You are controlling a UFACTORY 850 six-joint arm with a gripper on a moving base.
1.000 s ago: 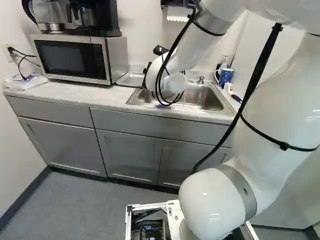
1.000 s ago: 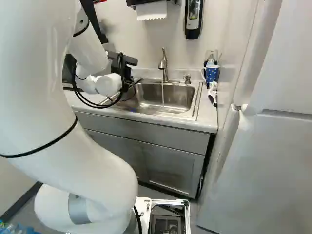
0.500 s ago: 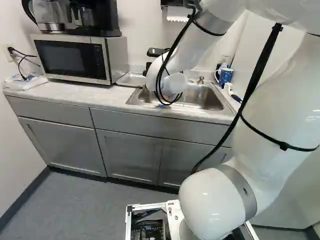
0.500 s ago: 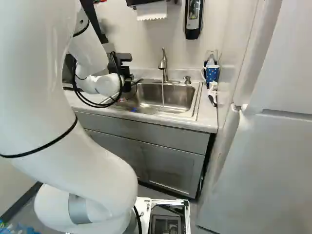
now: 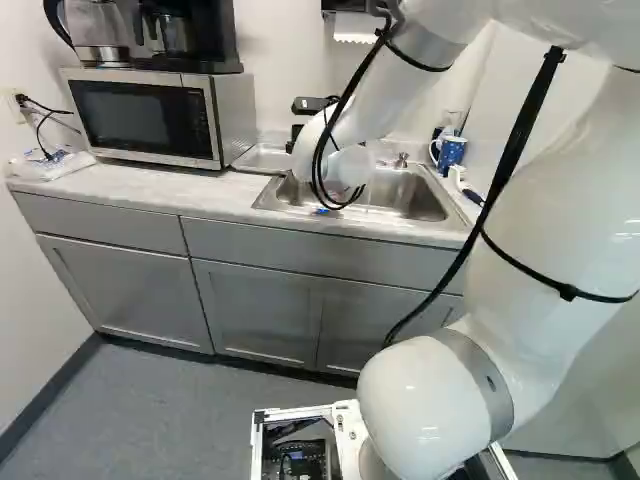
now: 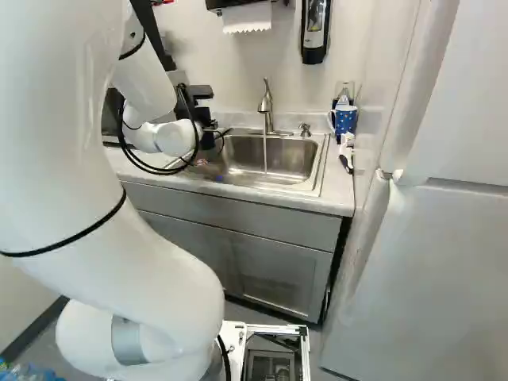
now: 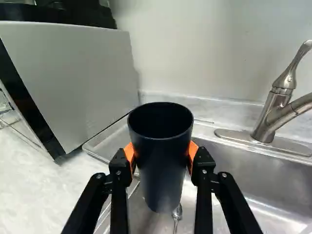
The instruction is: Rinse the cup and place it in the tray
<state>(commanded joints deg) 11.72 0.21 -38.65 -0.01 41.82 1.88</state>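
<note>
Cup [image 7: 161,170], dark and upright, is squeezed from both sides by the gripper [image 7: 161,155]. If its smooth wall is wet, it could slip into the sink [image 7: 234,163].

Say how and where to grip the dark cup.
I'd take the dark cup by its wall below the rim, coming in from the side and closing on opposite flanks, as the gripper has it: it looks roughly upright, tall and round, with no handle showing.
</note>
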